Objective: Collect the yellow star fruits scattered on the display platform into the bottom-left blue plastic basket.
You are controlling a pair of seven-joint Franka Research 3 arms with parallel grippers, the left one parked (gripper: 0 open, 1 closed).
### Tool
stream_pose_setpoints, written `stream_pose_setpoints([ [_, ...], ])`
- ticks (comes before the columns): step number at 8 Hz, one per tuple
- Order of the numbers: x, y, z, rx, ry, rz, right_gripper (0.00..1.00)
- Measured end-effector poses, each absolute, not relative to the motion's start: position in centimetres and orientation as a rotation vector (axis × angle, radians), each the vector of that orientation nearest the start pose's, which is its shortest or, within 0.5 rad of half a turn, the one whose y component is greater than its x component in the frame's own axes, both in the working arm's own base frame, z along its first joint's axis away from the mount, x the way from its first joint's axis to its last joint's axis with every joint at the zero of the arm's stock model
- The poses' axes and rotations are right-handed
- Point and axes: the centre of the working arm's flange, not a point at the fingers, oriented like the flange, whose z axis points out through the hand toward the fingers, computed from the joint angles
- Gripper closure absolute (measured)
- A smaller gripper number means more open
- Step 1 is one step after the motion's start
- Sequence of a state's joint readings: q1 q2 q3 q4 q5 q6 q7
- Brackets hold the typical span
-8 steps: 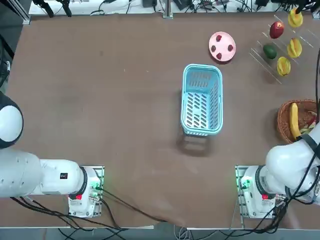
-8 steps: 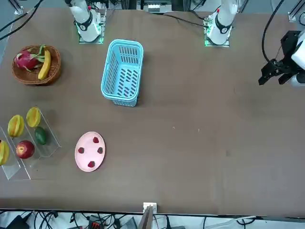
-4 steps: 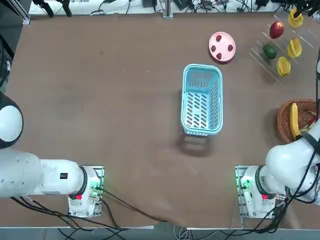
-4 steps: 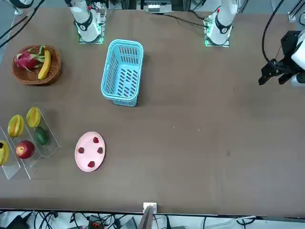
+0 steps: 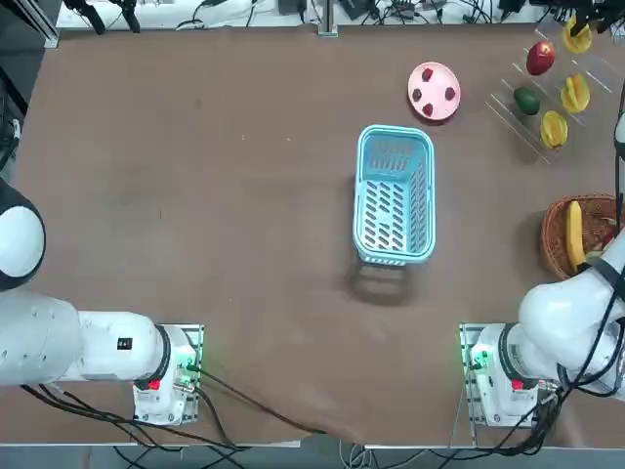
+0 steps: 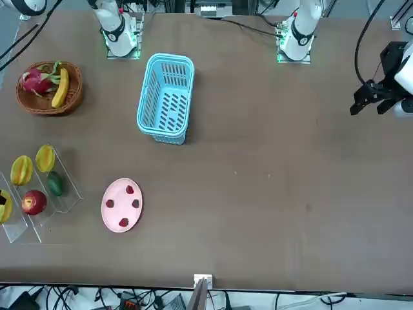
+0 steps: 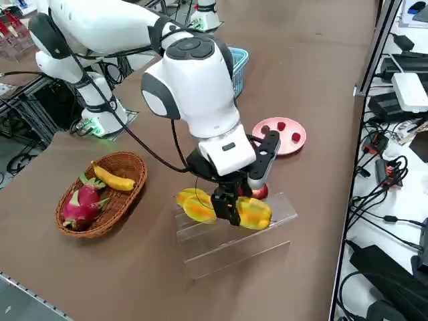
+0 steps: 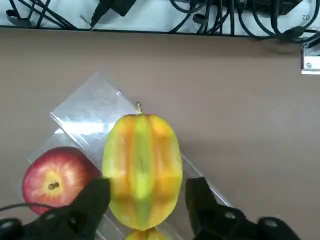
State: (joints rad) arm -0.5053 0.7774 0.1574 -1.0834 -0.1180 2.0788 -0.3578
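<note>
No readable labels anywhere. In the top view, the blue plastic basket (image 5: 395, 194) sits mid-table, with a pink plate (image 5: 434, 91) beyond it. At the far right corner, the right gripper (image 8: 145, 200) straddles a star fruit (image 8: 142, 170) on the display platform (image 8: 90, 112), fingers (image 8: 95, 197) spread either side, beside a red apple (image 8: 57, 181). Two more star fruits (image 5: 574, 93) share the platform.

we see even, bright overhead light, soft shadows under the light blue slotted plastic basket (image 5: 395, 195), no blur.
</note>
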Motion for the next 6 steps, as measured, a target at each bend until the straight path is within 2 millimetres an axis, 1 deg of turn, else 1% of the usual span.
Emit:
stream_pose_setpoints([
  [2,71.75,-30.86,38.91,-3.194,0.008,-0.348,0.55],
  [3,71.85,-30.84,39.38,-3.166,0.03,-0.375,0.68],
  [4,71.87,-30.81,39.31,-3.144,0.046,-0.383,0.76],
  [6,71.88,-30.78,39.29,-3.136,0.051,-0.386,0.76],
])
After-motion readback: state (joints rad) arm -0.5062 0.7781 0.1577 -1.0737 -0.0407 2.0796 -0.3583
